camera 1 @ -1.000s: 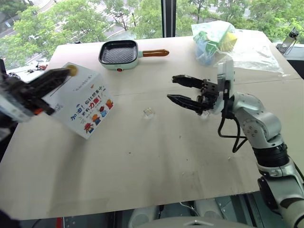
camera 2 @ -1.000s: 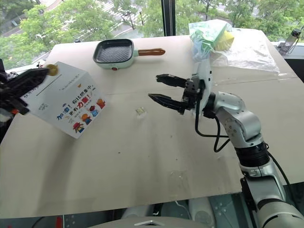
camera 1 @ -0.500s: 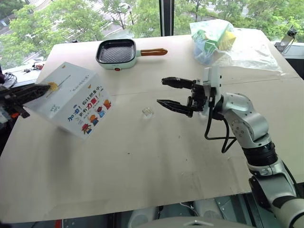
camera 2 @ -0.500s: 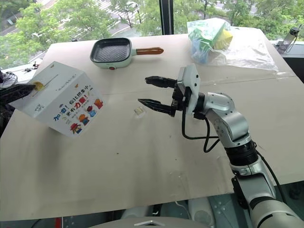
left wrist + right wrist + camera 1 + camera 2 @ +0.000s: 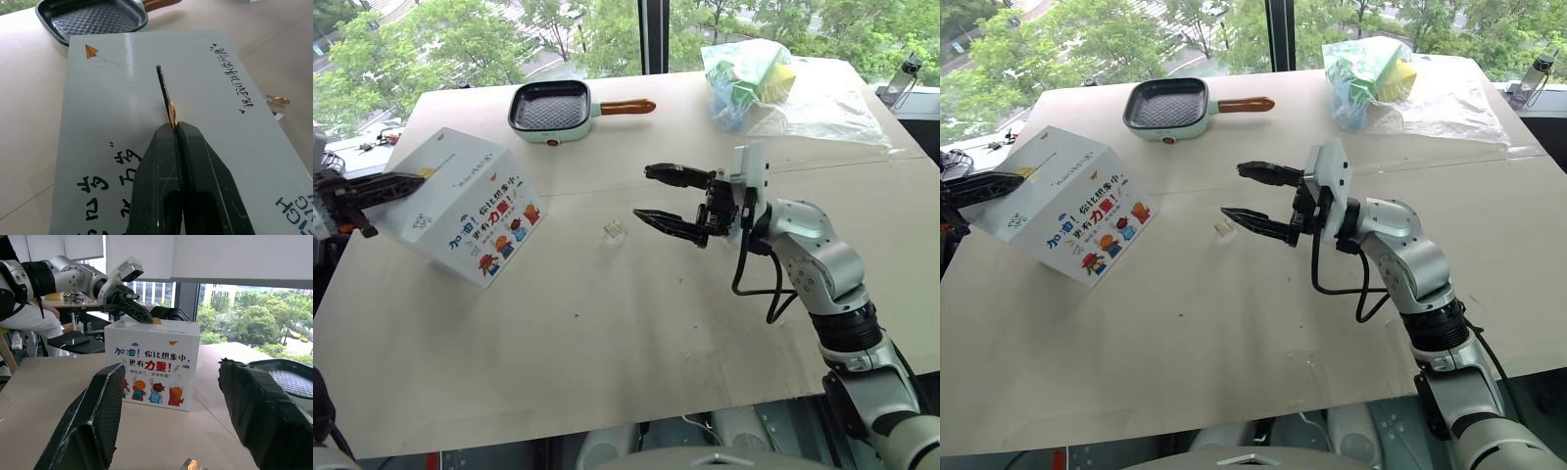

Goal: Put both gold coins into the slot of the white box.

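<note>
Pinching coin (image 5: 171, 113) edge-on between pressed-together left fingers (image 5: 166, 147), rim meeting the slot (image 5: 162, 83) on top of the box (image 5: 470, 211). Holding right fingers (image 5: 690, 201) spread, empty, above the desk (image 5: 636, 323). Leaving second coin (image 5: 280, 101) beside the box. Advising: aligning coin with slot, lowering, then releasing.
</note>
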Available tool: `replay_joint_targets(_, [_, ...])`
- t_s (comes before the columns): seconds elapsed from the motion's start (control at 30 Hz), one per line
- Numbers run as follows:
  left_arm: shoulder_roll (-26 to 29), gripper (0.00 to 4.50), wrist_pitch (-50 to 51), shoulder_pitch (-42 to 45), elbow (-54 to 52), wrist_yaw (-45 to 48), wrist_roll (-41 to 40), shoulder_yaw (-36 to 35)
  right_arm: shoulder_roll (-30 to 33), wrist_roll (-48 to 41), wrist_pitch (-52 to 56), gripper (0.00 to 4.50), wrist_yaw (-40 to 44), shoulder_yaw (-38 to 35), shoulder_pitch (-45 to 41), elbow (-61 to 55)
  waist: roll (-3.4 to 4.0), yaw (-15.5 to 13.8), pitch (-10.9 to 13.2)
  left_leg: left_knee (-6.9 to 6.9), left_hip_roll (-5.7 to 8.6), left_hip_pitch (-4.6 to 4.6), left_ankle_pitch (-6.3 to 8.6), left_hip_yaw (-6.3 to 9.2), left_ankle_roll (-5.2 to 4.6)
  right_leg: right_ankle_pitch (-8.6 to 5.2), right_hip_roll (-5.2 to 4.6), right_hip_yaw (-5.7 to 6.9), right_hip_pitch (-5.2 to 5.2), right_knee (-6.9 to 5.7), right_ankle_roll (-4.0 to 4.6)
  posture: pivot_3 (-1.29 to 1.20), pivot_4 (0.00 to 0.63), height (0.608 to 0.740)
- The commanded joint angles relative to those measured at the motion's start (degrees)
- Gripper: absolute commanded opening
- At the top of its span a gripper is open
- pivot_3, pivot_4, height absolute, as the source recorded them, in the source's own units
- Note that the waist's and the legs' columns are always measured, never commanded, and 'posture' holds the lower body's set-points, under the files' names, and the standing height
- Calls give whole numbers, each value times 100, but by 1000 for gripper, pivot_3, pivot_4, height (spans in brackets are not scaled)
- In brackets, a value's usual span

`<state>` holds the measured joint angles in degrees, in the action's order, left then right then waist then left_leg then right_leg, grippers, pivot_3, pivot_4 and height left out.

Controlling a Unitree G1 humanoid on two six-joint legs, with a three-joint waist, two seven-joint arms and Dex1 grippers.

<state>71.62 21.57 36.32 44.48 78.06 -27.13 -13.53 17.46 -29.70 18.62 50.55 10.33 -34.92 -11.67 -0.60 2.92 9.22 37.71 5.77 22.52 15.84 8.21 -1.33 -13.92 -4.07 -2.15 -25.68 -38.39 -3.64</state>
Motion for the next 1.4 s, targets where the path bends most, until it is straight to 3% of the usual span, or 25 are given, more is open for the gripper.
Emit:
replay_joint_targets(0.03, [43, 543, -29, 10, 121, 94, 275, 43, -60, -70, -25, 3336, -66, -111, 16, -301, 0, 23, 0, 9, 0, 0, 0, 0, 0, 0, 0, -1, -1, -9, 0, 0, 150, 721])
replay_joint_targets(0.07, [34, 776, -41, -9, 83, 113, 289, 31, -62, -68, -20, 3336, -73, -108, 17, -303, 0, 35, 0, 17, 0, 1, 0, 0, 0, 0, 0, -1, -1, -15, 0, 0, 150, 721])
replay_joint_targets(0.23, [-151, 3208, -657, 30, -120, -482, 329, -388, 10, 276, 70, 3336, -258, 86, 75, -164, -2, 41, -1, 61, 3, 1, 0, -3, 0, 1, 0, -4, 2, -55, 1, 0, 150, 721])
replay_joint_targets(0.4, [-278, 3208, 564, -736, -2608, -477, -785, -1396, -250, 1389, -216, 3336, -739, 707, 63, 782, -48, 54, -12, 68, 0, 6, -2, 1, 4, 8, 4, -1, 2, -60, 9, 0, 150, 721])
replay_joint_targets(0.47, [-453, 3208, 1218, -2049, -4641, -355, -1217, -1891, -629, 1858, -271, 3336, -1087, 986, -196, 1589, -44, 126, -10, 69, 1, 15, -2, -4, 4, 8, 1, -7, -4, -52, 8, 0, 150, 721])
replay_joint_targets(0.53, [-676, 3208, 1680, -2982, -5980, -587, -1474, -2227, -1016, 2145, -404, 3336, -1307, 1119, -426, 2237, -31, 152, -4, 60, 1, 9, -1, -20, 3, 8, -3, -20, -6, -42, 8, 0, 150, 721])
replay_joint_targets(0.77, [-1738, 3208, 2100, -4450, -7714, -1977, -1362, -2743, -1731, 2735, -799, 3336, -1841, 1150, -819, 3350, -30, 194, -3, 52, -12, -3, 3, -19, 14, 16, 15, -19, -21, -54, 24, 0, 150, 721])
replay_joint_targets(1.07, [-2652, 3208, 2480, -5356, -8504, -3109, -1656, -3304, -2085, 2991, -968, 3336, -1972, 1100, -839, 3763, -35, 47, -6, 61, -11, -19, 3, -21, 14, 21, 14, -15, 7, -50, 29, 0, 150, 721])
replay_joint_targets(1.17, [-2696, 3274, 2470, -5417, -8545, -3254, -1721, -3248, -2197, 3050, -994, 2403, -2107, 1031, -873, 3934, -35, 46, -7, 60, -11, -30, 3, -21, 15, 21, 15, -15, 11, -54, 30, 0, 150, 721])
replay_joint_targets(1.3, [-2622, 3274, 2498, -5369, -8517, -3394, -1827, -3165, -2235, 3082, -1000, 414, -2102, 980, -908, 4035, -35, 47, -7, 58, -11, -37, 3, -23, 15, 21, 16, -17, 13, -54, 31, 0, 150, 721])
replay_joint_targets(1.33, [-2603, 3274, 2502, -5353, -8510, -3425, -1845, -3143, -2234, 3091, -978, 93, -2089, 980, -907, 4036, -36, 47, -7, 58, -11, -38, 3, -24, 15, 21, 16, -17, 13, -54, 31, 0, 150, 721])
replay_joint_targets(1.4, [-2577, 3274, 2510, -5318, -8497, -3482, -1876, -3084, -2229, 3113, -940, 93, -2054, 977, -899, 4030, -36, 55, -7, 59, -11, -38, 4, -24, 16, 22, 16, -18, 13, -54, 31, 0, 150, 721])
